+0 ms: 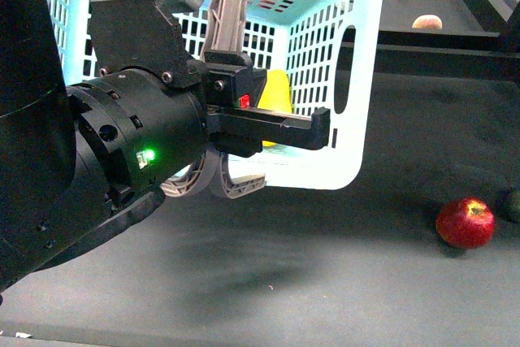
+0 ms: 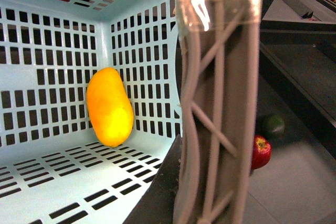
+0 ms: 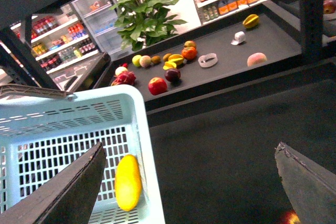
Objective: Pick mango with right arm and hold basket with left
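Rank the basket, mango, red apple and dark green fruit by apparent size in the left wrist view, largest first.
1. basket
2. mango
3. red apple and dark green fruit: alike, both farther off, apple partly hidden.

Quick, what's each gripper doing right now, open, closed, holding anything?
Left gripper: closed, holding the basket.
Right gripper: open, holding nothing.

A dark table [image 1: 325, 266] carries a red apple, and the left gripper holds the pale blue basket [image 1: 370, 79] above the table.
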Tool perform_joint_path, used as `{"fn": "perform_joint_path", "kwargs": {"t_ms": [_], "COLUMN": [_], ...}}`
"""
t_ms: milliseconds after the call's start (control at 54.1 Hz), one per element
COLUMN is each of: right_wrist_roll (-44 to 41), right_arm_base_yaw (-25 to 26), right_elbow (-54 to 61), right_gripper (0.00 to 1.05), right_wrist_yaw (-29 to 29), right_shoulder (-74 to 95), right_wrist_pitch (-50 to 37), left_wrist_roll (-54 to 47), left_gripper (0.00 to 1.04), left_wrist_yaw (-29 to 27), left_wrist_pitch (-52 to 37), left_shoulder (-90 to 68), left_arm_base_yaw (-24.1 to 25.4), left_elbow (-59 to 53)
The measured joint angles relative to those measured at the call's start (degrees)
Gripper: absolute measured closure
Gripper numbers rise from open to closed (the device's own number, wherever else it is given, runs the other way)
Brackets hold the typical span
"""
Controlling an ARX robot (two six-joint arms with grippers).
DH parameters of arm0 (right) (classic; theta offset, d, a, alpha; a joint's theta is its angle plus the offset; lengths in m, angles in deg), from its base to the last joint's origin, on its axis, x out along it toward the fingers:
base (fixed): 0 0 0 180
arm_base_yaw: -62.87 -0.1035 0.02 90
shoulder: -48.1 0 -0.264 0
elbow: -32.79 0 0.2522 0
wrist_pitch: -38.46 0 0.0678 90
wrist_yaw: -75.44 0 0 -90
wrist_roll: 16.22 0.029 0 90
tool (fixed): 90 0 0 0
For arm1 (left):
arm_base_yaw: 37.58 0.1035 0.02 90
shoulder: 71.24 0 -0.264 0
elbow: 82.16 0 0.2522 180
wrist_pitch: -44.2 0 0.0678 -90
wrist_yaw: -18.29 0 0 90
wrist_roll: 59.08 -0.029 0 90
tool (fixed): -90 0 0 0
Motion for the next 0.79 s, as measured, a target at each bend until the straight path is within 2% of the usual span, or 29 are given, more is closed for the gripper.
{"fn": "perform_joint_path", "kwargs": {"t_ms": [148, 481, 536, 610, 795], "right_wrist_roll": [0.0, -0.8, -8.4, -16.2, -21.1], "right_arm_base_yaw": [1.3, 1.4, 4.9, 6.6, 6.7], "right_elbow": [2.8, 3.3, 4.5, 5.9, 7.8], "right_gripper": [0.08, 0.09, 0.22, 0.38, 0.74], "right_wrist_yaw": [-1.8, -1.6, 3.1, 3.2, 3.6], "right_shoulder": [-12.4, -15.1, -16.3, -18.3, -22.8], "right_wrist_pitch": [9.9, 10.8, 8.9, 9.3, 11.8], "left_wrist_roll": [0.0, 0.0, 0.0, -0.1, 0.0], "left_gripper": [0.99, 0.99, 0.99, 0.99, 0.99], "left_wrist_yaw": [-0.3, -0.3, -0.3, -0.2, -0.2], "left_wrist_pitch": [0.0, 0.0, 0.0, 0.0, 0.0], "left_shoulder": [0.0, 0.0, 0.0, 0.0, 0.0], "left_arm_base_yaw": [0.0, 0.0, 0.0, 0.0, 0.0], "left_elbow": [0.0, 0.0, 0.0, 0.0, 0.0]}}
